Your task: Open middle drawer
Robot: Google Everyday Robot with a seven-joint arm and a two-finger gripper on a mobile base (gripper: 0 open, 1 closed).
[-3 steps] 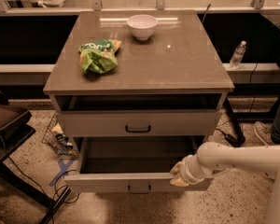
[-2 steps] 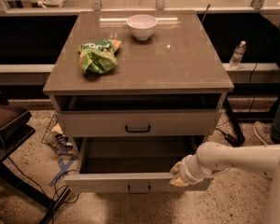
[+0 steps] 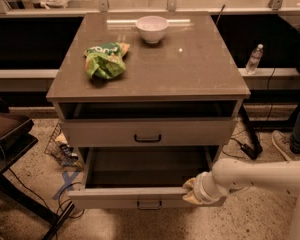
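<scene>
Though the end effector [image 3: 192, 192] touches the open middle drawer [image 3: 115, 198], its grip state is unclear.

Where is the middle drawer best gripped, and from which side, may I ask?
Grip the middle drawer by its dark bar handle, centred on the front, coming straight from the front: the bar lies horizontal. The gripper sits at the pulled-out bottom drawer's front.

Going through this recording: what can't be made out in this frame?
All in the camera view:
- Middle drawer: inside hidden behind its own front.
- Slot above it: contents lost in shadow under the tabletop.
- Pincer, at the pulled-out lowest drawer's front rim: how firm its contact there is can't be seen.
- Arm: cut off by the right edge.
- Bottle: label too small.
</scene>
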